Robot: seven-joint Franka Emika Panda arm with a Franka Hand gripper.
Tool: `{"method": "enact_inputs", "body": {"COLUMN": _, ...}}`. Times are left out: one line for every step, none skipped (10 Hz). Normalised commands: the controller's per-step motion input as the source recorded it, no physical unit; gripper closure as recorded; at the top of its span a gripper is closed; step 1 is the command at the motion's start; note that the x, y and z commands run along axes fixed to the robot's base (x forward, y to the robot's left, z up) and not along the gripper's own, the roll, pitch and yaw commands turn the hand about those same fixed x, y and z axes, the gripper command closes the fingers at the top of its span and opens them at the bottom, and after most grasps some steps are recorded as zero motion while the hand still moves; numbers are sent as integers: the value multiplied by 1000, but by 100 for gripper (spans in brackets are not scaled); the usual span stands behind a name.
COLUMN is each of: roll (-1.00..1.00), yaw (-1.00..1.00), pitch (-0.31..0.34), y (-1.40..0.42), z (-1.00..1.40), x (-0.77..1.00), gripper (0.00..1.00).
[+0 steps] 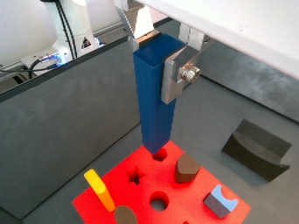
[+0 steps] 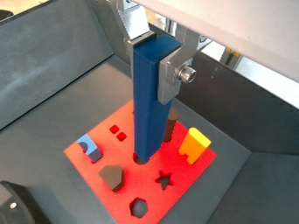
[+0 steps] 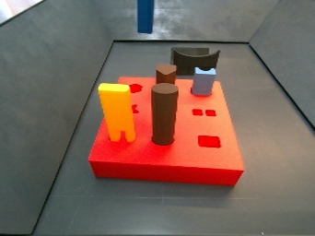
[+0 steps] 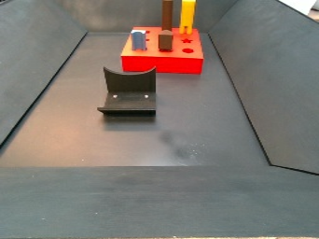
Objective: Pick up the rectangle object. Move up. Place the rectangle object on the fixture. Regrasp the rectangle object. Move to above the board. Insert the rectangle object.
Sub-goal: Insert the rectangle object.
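Observation:
The rectangle object [image 1: 155,96] is a long dark blue bar hanging upright, and my gripper [image 1: 158,57] is shut on its upper end. Both wrist views show the silver fingers [image 2: 173,74] clamped on the bar [image 2: 149,105]. Its lower end points down at the red board [image 1: 140,197], near a hole [image 2: 139,159]. In a side view only the bar's lower end [image 3: 145,16] shows, well above the board [image 3: 167,152]; the gripper is out of frame there. The black fixture [image 4: 129,91] stands bare on the floor beside the board [image 4: 162,58].
On the board stand a yellow-orange block [image 3: 116,111], a tall brown cylinder [image 3: 164,115], a shorter brown five-sided block [image 3: 167,74] and a grey-blue notched peg [image 3: 204,81]. Dark sloping walls [image 4: 37,84] enclose the grey floor.

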Motion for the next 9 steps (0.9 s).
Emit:
{"method": "enact_inputs", "body": {"roll": 0, "yaw": 0, "pitch": 0, "y": -69, "z": -17, "x": 26, "gripper": 100}}
{"method": "enact_inputs", "body": {"roll": -17, "yaw": -383, "pitch": -77, "y": -340, "z": -177, "x": 551, "gripper": 100}}
{"method": "enact_inputs", "body": {"roll": -41, "yaw": -540, "pitch": -136, "y": -283, "z": -171, "x": 380, "gripper": 100}}
{"method": "enact_inputs", "body": {"roll": -34, "yaw": -531, "pitch": -126, "y": -289, "z": -189, "x": 414, "gripper": 100}}
{"method": "enact_inputs", "body": {"roll": -30, "yaw": -477, "pitch": -87, "y": -249, "z": -220, "x": 534, "gripper": 100}}
{"method": "enact_inputs", "body": {"roll": -29, "yaw": -491, "pitch": -27, "y": -220, "z": -206, "x": 560, "gripper": 100}}
{"method": "enact_inputs", "body": {"roll": -26, "yaw": -486, "pitch": -3, "y": -220, "z": -197, "x": 580, "gripper": 100}}
{"method": "enact_inputs", "body": {"roll": -16, "yaw": -517, "pitch": 0, "y": -217, "z": -200, "x": 546, "gripper": 100}}
{"method": "enact_inputs", "body": {"roll": -14, "yaw": -620, "pitch": 0, "y": -191, "z": -194, "x": 434, "gripper": 100}}
